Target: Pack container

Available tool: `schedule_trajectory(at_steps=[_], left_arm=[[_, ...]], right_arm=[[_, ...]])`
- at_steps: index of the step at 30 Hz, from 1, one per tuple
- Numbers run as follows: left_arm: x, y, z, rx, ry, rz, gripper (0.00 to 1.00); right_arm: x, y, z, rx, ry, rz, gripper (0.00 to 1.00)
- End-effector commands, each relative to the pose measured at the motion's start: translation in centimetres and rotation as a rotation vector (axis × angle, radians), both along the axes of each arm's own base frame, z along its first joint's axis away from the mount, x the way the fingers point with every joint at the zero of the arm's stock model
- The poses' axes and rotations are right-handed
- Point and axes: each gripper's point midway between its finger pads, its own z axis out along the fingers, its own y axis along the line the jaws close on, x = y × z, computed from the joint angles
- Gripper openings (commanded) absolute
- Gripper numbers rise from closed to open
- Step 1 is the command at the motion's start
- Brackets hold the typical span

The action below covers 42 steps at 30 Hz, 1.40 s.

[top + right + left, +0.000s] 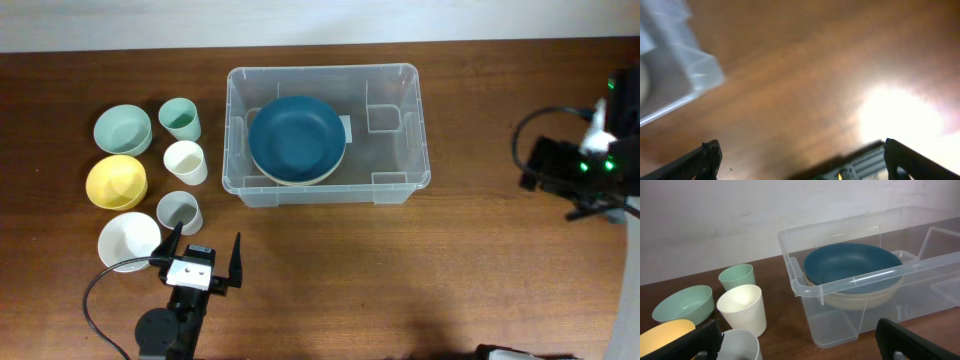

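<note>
Both spread and empty, my left end effector (pixel 207 240) and right end effector (pixel 801 157); reaching the grey cup (pixel 179 212), I might tip the white bowl (pixel 128 241) beside it

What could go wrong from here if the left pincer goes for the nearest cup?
1. The left pincer stands open close to the grey cup, which sits near the white bowl and white cup; a finger could knock a neighbour.
2. The blue plate fills the half of the container nearest the cups; a cup set on it may tip.
3. A carried cup could clip the clear rim.
</note>
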Motion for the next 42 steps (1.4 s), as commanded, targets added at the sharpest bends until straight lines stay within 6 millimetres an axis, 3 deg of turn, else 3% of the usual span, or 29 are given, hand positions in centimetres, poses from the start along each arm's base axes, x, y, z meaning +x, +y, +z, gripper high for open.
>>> schedule_trajectory(at_steps=[1,9,15,42], left_arm=[[0.0,0.3,-0.1,0.017,-0.003,0.012,1.00],[0.0,0.3,-0.1,0.017,-0.003,0.012,1.00],[0.0,0.3,-0.1,0.017,-0.003,0.012,1.00],[0.0,0.3,-0.1,0.017,-0.003,0.012,1.00]], right_arm=[[-1.7,-2.6,-2.3,0.019,0.070,-0.110,0.99],[-3.6,-7.3,-7.1,0.062,0.122,-0.317,0.99],[-4.6,-8.3,-9.3,0.090,0.169,-0.374,0.99],[-4.3,-8.4,-9.8,0.103,0.177,-0.376,0.99]])
